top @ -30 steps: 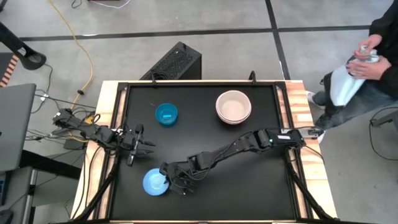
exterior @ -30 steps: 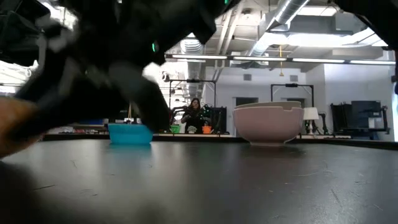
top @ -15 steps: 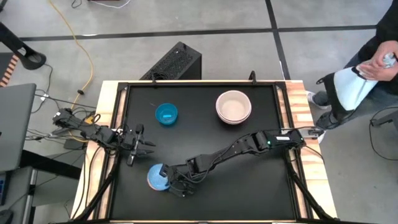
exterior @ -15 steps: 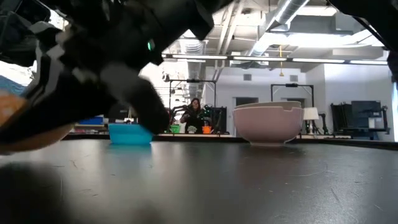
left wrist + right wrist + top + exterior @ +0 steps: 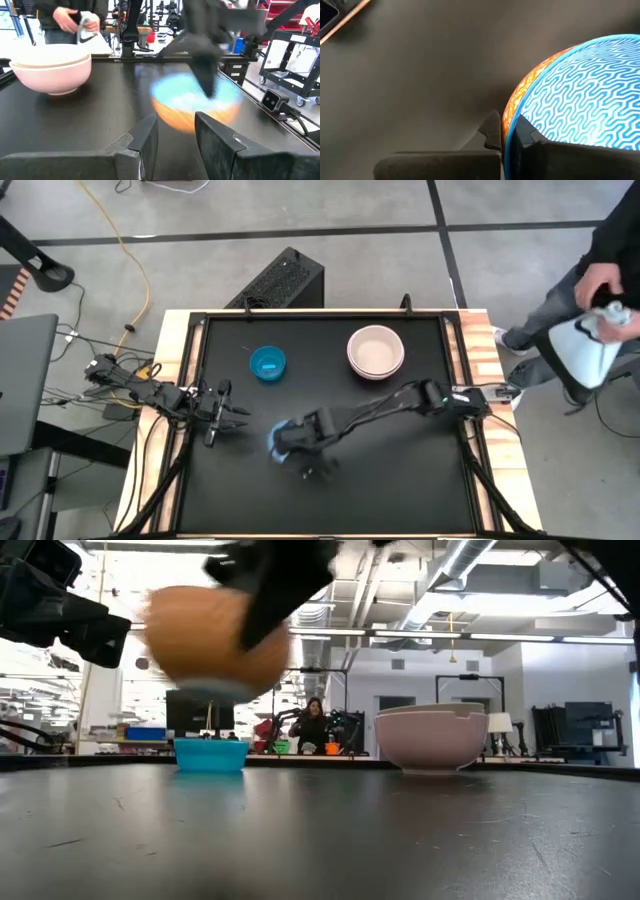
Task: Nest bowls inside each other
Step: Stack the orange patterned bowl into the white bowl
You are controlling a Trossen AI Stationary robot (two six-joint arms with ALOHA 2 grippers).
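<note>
A blue-patterned bowl [image 5: 580, 95], orange outside, is gripped at its rim by the closed right hand [image 5: 507, 135], lifted off the desk [image 5: 400, 480]; it is blurred elsewhere.

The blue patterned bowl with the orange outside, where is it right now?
The right gripper holds that bowl by its rim, lifted off the table near the middle, between the left gripper and the stacked bowls.

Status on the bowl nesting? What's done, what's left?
Done: the larger bowls sit stacked at the table's far side. In hand: the right gripper is shut on the rim of a blue-patterned bowl with an orange outside, lifted off the table. Left: that bowl and the small blue bowl still go into the stack. Left gripper waits, open.
</note>
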